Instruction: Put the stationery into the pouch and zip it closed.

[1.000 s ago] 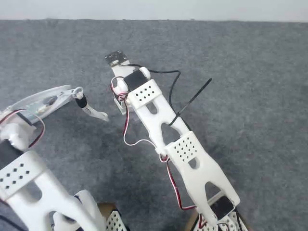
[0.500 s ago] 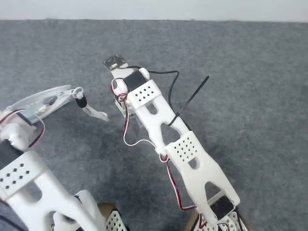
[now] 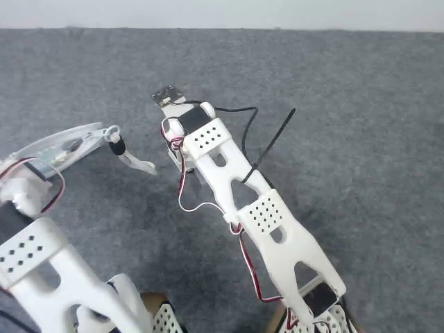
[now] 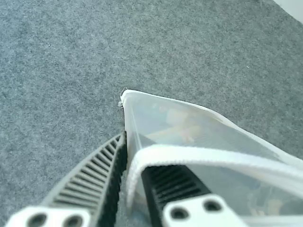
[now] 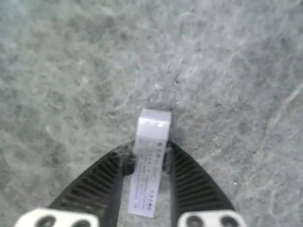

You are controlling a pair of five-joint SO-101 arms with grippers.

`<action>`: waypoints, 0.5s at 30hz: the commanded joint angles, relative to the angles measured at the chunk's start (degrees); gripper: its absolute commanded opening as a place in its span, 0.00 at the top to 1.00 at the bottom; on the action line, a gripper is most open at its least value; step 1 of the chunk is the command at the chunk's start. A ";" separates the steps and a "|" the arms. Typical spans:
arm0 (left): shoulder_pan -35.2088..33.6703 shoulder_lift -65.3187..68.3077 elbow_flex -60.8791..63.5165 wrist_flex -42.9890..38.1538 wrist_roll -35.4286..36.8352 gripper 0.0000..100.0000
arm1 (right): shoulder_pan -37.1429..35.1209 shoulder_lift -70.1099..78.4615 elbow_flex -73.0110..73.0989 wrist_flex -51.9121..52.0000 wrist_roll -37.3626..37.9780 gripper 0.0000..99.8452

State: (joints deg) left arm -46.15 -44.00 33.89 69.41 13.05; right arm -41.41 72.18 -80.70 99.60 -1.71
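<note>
In the left wrist view, my left gripper point(image 4: 135, 156) is shut on the rim of a clear pouch point(image 4: 199, 127), pinching its white zip tape point(image 4: 199, 155). Blurry stationery shows through the pouch wall. From above, the pouch point(image 3: 66, 147) hangs off the carpet at the left. A black slider point(image 3: 116, 145) and a white tab sit at its right end. My right gripper point(image 5: 147, 153) is closing on a small white labelled eraser point(image 5: 152, 126), just over the carpet. In the high view that gripper point(image 3: 175, 149) is a short way right of the pouch, mostly hidden under its own wrist.
Grey carpet point(image 3: 347, 104) covers the whole table, with open carpet to the right and far side. The right arm's black cable point(image 3: 274, 139) arcs out beside its forearm. Both arm bases stand at the near edge.
The right arm's wrist has shifted slightly toward the near side and its gripper is now closing on the eraser. The left arm and the pouch have stayed put.
</note>
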 commanded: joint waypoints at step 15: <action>4.48 -2.99 -0.92 -1.05 -1.41 0.99 | -1.54 -14.20 3.87 3.47 -4.75 0.99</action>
State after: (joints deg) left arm -43.34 -44.18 33.89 69.41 13.05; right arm -41.41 66.55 -77.45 100.40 -3.82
